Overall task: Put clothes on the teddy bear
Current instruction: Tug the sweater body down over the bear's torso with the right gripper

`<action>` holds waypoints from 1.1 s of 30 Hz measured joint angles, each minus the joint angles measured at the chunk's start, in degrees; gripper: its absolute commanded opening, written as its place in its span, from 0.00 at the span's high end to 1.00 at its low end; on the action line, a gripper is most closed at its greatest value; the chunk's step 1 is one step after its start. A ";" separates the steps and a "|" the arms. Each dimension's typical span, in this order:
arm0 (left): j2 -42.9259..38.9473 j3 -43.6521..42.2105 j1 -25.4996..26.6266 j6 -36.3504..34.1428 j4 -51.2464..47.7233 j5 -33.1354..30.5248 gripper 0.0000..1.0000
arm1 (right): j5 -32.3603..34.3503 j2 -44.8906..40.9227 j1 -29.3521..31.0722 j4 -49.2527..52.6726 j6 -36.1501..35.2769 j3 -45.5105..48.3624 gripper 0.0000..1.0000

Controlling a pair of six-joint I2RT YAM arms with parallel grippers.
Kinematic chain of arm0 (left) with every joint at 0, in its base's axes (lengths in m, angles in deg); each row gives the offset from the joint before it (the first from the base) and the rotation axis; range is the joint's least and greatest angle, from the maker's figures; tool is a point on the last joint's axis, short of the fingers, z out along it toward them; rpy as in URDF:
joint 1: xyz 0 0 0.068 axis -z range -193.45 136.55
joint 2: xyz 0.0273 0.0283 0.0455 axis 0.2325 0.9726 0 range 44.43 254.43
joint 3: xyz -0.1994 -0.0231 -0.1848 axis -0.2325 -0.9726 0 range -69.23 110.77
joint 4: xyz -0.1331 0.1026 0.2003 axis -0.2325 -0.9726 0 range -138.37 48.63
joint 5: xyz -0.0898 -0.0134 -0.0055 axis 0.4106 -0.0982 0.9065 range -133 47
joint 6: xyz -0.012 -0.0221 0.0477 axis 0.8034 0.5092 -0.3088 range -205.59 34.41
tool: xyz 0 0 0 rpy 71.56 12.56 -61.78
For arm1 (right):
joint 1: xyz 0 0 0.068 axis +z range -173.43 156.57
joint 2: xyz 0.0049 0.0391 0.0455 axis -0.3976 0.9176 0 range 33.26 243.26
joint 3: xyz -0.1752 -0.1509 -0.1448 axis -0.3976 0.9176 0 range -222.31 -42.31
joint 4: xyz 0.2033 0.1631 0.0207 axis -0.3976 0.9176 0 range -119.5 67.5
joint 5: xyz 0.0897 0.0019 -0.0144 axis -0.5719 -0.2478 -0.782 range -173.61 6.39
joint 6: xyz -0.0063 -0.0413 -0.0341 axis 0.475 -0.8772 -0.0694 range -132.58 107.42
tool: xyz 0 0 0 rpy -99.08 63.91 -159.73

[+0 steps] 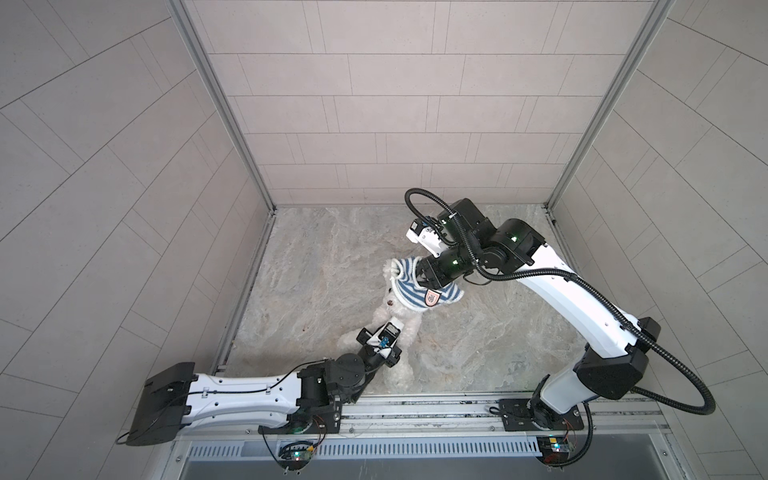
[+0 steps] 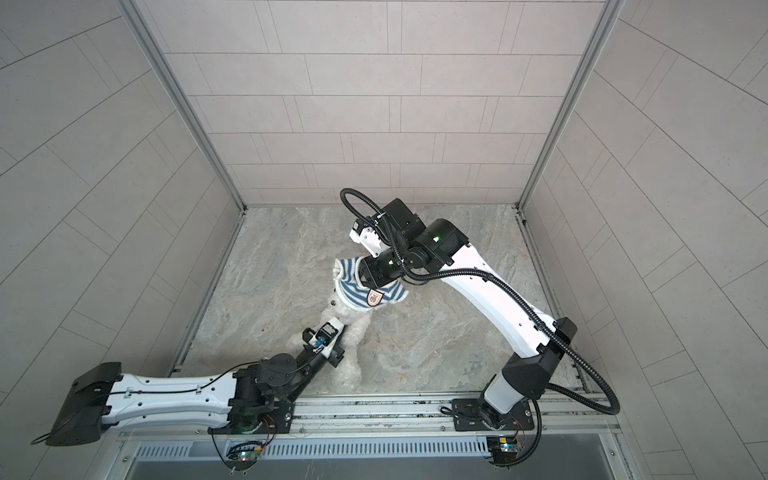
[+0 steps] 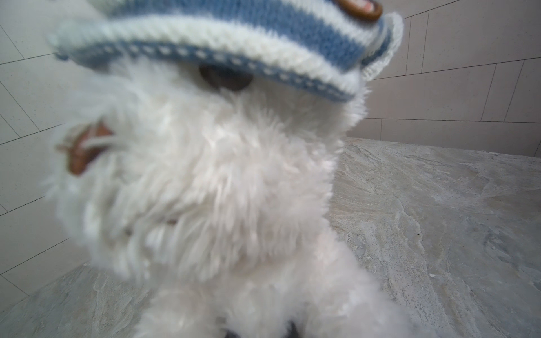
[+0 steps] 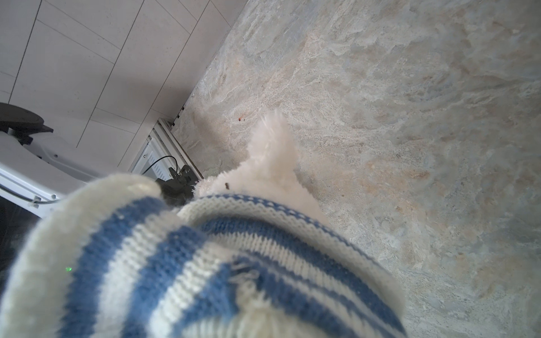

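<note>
Now | teddy bear (image 1: 387, 315): 1 | striped shirt (image 1: 415, 297): 1 | left end effector (image 3: 259, 332) clamps bear | right end effector (image 1: 422, 272): state hidden

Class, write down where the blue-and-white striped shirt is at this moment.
In both top views the striped shirt sits near the middle of the marble table, pulled over the top of the teddy bear's head.

We see a marbled grey-beige tabletop (image 1: 478, 332). Under the left gripper (image 3: 260, 332), the white teddy bear (image 1: 395, 316) seems to touch it with its legs only; we cannot tell how firmly. A small brown speck (image 1: 305, 328) lies on the stone near that gripper, apart from the bear
</note>
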 measured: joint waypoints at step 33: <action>1.05 -0.02 0.22 0.70 -0.44 -1.07 1.00 | 5.03 -3.34 4.11 0.35 -2.89 5.35 1.00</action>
